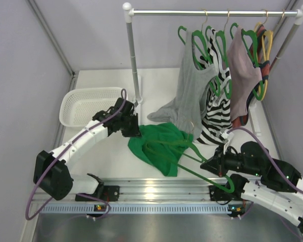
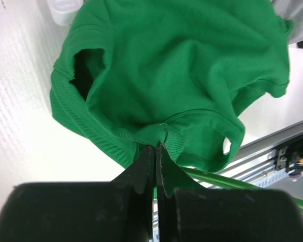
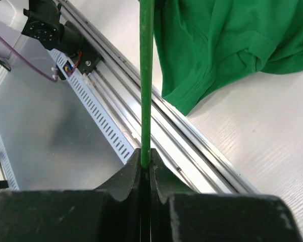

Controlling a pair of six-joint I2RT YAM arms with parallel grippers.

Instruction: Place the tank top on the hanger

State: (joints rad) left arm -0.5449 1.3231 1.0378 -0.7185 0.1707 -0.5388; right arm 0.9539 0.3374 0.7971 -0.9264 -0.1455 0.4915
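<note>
White bench (image 1: pixel 111 159) carries the tank top (image 1: pixel 161 143), crumpled near its front edge. The left end effector (image 2: pixel 155 147) is clenched on a ribbed edge of it. The right end effector (image 3: pixel 145 162) is clenched on the hanger (image 3: pixel 146 75), just beside the fabric. Best, I judge: lift that edge to open a gap, then ease the hanger's arm inside slowly.

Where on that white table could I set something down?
Bare tabletop shows behind the green tank top, between the rack pole and the hanging grey tank top, and in a strip between the left arm and the metal rail. The right side is crowded: hanging clothes, hanger, right arm.
</note>
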